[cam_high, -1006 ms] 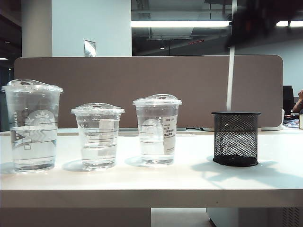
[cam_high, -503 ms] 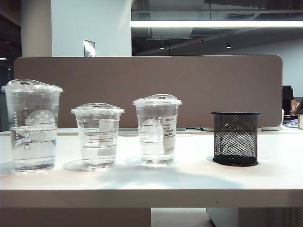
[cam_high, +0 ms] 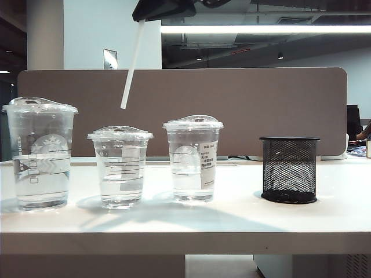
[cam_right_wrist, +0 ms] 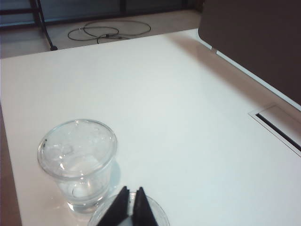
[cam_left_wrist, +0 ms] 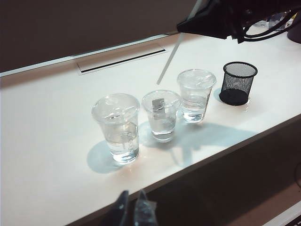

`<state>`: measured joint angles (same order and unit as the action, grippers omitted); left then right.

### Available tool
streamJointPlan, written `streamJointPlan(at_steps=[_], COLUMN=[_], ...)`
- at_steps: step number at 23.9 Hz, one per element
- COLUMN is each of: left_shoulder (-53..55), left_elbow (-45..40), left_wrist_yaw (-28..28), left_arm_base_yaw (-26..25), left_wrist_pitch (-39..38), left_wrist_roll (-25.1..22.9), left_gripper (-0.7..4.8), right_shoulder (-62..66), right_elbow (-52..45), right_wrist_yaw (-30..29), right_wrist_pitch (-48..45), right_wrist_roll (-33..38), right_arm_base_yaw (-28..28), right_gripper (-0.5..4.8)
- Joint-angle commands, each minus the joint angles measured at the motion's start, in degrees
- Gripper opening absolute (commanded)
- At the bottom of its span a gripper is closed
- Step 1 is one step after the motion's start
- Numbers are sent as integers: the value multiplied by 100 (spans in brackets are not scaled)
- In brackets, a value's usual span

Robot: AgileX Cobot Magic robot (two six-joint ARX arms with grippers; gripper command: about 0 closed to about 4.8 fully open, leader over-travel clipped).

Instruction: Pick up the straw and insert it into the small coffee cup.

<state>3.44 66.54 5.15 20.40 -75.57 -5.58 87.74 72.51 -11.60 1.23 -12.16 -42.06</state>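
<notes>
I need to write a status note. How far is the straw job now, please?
Done: the straw is out of the mesh holder, gripped by the shut right claw partway along. In hand: it hangs tilted above the small coffee cup, its lower tip clear of the domed lid. Left: lowering it through the lid. The left claw waits off the table's near edge.

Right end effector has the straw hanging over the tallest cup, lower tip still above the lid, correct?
Not quite. The exterior view shows the right end effector holding the straw above the small coffee cup, not the tallest cup. The lower tip is above the lid, not inserted yet.
</notes>
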Motion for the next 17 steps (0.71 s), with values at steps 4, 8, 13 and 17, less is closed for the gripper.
streamJointPlan(at_steps=[4,8,13,17], left_shoulder=[2,2,2,2], left_elbow=[9,7,7,7], left_wrist_yaw=[0,2,2,4], left_arm_base_yaw=[7,4,4,4], left_wrist_pitch=[109,109,109,107], left_wrist_roll=[0,2,0,2], left_gripper=[22,22,22,22], right_shoulder=[-39,-39,-37,-37], right_elbow=[24,22,22,22], right_wrist_yaw=[-214,-286,-208,-52], right_wrist_pitch=[341,549,667,669], right_wrist_roll=[203,208,208,203], right_arm_base_yaw=[-22,-160,-238,-249], right_gripper=[22,21,21,21])
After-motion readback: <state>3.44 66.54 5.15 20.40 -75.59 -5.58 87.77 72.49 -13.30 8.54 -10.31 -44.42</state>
